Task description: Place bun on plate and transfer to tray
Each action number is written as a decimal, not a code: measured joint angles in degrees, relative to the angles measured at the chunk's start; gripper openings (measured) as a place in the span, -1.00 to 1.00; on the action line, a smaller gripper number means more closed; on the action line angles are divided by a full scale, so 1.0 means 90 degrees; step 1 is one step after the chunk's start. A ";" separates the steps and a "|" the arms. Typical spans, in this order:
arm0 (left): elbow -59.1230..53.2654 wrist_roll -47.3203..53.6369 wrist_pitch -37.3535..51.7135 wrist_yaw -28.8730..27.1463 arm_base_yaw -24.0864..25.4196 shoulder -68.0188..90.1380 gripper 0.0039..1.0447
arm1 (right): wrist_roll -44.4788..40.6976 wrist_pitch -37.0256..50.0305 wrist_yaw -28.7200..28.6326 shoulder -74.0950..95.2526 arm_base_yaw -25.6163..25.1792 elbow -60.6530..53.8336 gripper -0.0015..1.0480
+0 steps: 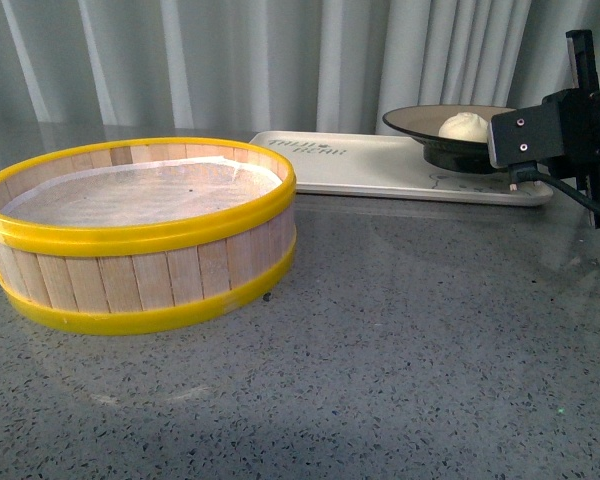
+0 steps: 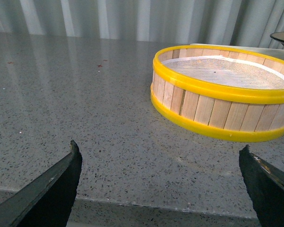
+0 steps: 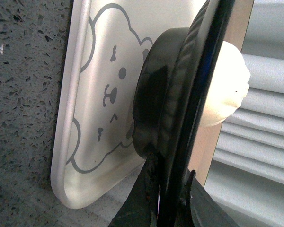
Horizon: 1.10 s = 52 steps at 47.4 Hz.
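Note:
The cream-white bun [image 1: 463, 126] lies in the black-rimmed plate [image 1: 412, 121], which is over the right end of the off-white tray [image 1: 360, 165] at the back of the table. I cannot tell whether the plate's foot touches the tray. My right gripper [image 1: 504, 142] is shut on the plate's right rim. In the right wrist view its jaws [image 3: 168, 189] pinch the black rim edge-on. There the plate's underside [image 3: 161, 109] faces the bear drawing on the tray [image 3: 92, 56], and the bun [image 3: 227, 85] bulges beyond the rim. My left gripper [image 2: 160, 144] hangs open over bare tabletop, holding nothing.
A round wooden steamer basket [image 1: 140, 240] with yellow rims and a paper liner stands at the front left, near the tray's left end. In the left wrist view the basket [image 2: 217, 90] is ahead of my left gripper. White curtains close the back. The table's front edge is near the left gripper's fingers [image 2: 61, 182].

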 joint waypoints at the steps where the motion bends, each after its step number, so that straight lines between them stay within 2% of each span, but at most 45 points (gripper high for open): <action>1: 0.0000 0.0000 0.0000 0.0000 0.0000 0.0000 0.88 | 0.0000 0.0002 0.0000 0.0032 0.0000 0.0010 -0.94; 31: 0.0000 0.0000 0.0000 0.0000 0.0000 0.0000 0.88 | 0.0039 -0.0185 0.0053 0.0270 -0.0015 0.0121 -0.93; 36: 0.0000 0.0000 0.0000 0.0000 0.0000 0.0000 0.88 | 0.0046 -0.0119 0.0022 0.0267 -0.0019 0.0121 -0.64; 52: 0.0000 0.0000 0.0000 0.0000 0.0000 0.0000 0.88 | 0.0277 -0.0075 -0.0078 -0.0075 0.0015 -0.0051 0.55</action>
